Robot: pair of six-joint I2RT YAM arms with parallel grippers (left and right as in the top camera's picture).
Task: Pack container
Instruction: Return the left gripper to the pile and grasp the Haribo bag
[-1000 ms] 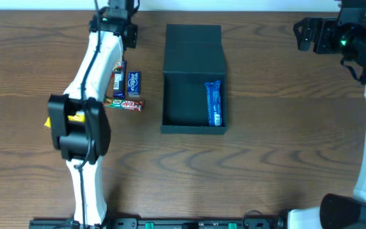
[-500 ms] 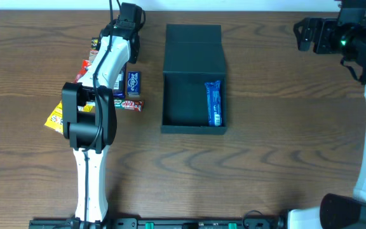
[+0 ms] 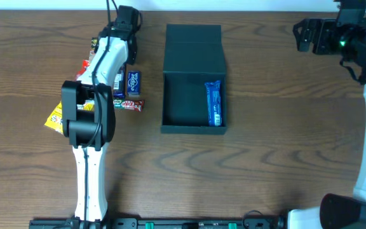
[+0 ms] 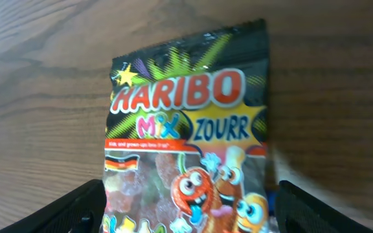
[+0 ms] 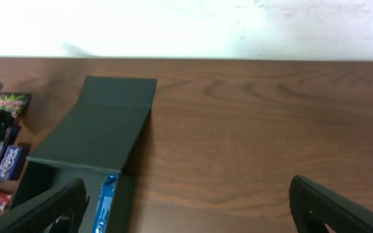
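At the near edge, the brown wooden desk [image 3: 246, 165] is crossed on the left by the white links of the left arm [image 3: 88, 121]. Beside that arm's black elbow a yellow packet [image 3: 53, 118] is partly covered. A red and green bar [image 3: 131, 105] is laid just to the arm's other side, with a small blue packet [image 3: 133, 81] close behind it. Level with these, the container [image 3: 183, 95] is set about at the desk's middle, well apart from both end effectors. It is opened, and its flap lid [image 3: 194, 44] is folded back flat toward the far edge. A blue wrapped bar [image 3: 214, 104] is laid lengthwise inside it, against the wall on the right arm's side. Farther back on the left, the left end effector [image 4: 190, 217] is held low over a black Haribo Mix Zourr packet [image 4: 186, 129] that is laid flat on the wood. Its fingers [image 4: 76, 207] are spread wide, one at each side of the packet's lower part, and whether the packet is touched cannot be told. At the far right corner, the right end effector [image 5: 193, 217] is released, with its jaws parted wide and nothing between them, and is turned toward the container.
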